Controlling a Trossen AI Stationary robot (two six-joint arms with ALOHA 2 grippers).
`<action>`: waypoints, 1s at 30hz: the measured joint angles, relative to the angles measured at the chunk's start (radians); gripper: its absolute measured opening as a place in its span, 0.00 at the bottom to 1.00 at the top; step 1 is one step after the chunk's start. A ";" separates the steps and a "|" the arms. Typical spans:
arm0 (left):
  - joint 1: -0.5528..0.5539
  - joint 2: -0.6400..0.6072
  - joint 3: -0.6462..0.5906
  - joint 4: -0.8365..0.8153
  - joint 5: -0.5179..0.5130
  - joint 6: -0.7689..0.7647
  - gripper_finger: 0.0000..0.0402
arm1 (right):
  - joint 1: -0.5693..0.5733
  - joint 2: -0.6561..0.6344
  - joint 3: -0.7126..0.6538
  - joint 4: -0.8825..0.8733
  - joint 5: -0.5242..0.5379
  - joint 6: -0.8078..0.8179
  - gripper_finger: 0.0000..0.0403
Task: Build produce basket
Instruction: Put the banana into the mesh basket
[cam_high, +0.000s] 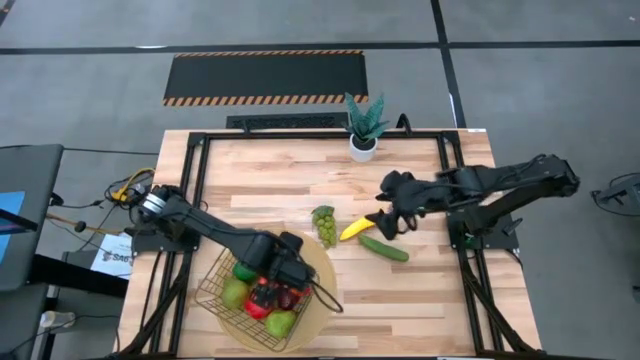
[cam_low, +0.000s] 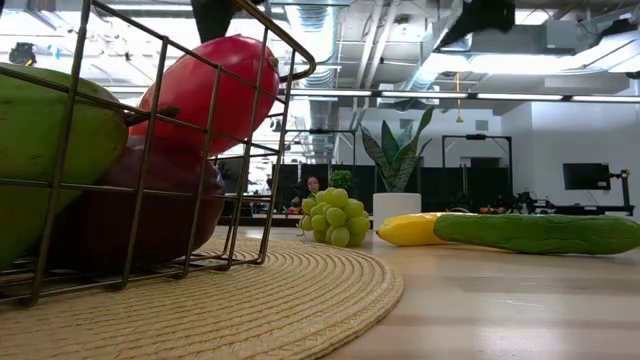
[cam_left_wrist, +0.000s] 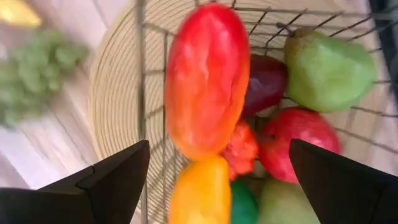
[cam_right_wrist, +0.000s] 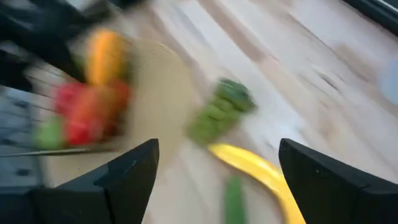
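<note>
My right gripper (cam_high: 385, 222), fingers spread, hovers mid-table over the banana (cam_high: 355, 229), which looks light, smooth, slippery and curved, so I'd pinch its middle crosswise.

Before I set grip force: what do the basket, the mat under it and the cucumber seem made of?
Basket: thin metal wire in an open grid, dull golden finish. Mat: woven straw-like fibre, tan, coiled ridges visible. Cucumber: probably moulded plastic or foam, with a smooth, even green skin and soft sheen; hardness can't be judged.
</note>
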 joint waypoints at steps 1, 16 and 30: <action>0.007 -0.018 0.000 -0.009 0.018 -0.023 0.92 | -0.015 0.020 0.000 -0.024 0.001 -0.004 0.87; 0.150 -0.314 0.001 0.055 -0.055 -0.279 0.92 | -0.224 0.308 -0.133 -0.041 -0.192 -0.714 0.85; 0.154 -0.342 0.001 0.086 -0.153 -0.292 0.92 | -0.331 0.439 -0.309 0.156 -0.302 -0.807 0.85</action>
